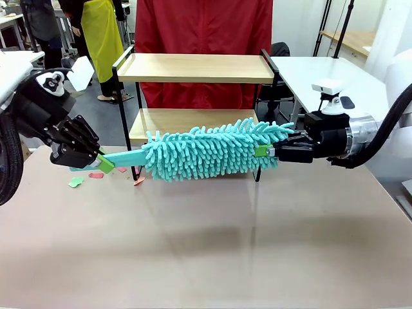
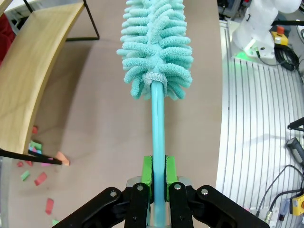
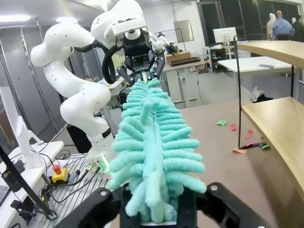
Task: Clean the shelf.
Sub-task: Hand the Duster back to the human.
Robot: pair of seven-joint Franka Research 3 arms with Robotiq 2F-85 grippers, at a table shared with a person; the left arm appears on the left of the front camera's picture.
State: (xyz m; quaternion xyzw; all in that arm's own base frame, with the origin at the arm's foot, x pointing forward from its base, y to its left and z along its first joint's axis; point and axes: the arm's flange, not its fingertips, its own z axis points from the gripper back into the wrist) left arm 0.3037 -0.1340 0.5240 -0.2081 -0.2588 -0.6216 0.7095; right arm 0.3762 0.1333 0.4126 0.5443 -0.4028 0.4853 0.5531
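The shelf (image 1: pixel 196 67) stands at the desk's (image 1: pixel 206 244) far side. In front of it a teal duster (image 1: pixel 212 151) hangs level — left end effector (image 1: pixel 103 162) clamped on its handle, right end effector (image 1: pixel 265 152) clamped on its fluffy tip. Paper scraps (image 1: pixel 84 177) lie at the left.

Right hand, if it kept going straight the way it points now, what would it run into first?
The right hand is already at the teal duster, its tip between the fingers. Going straight on, it would press along the duster's fluffy head toward the left hand gripping the handle.
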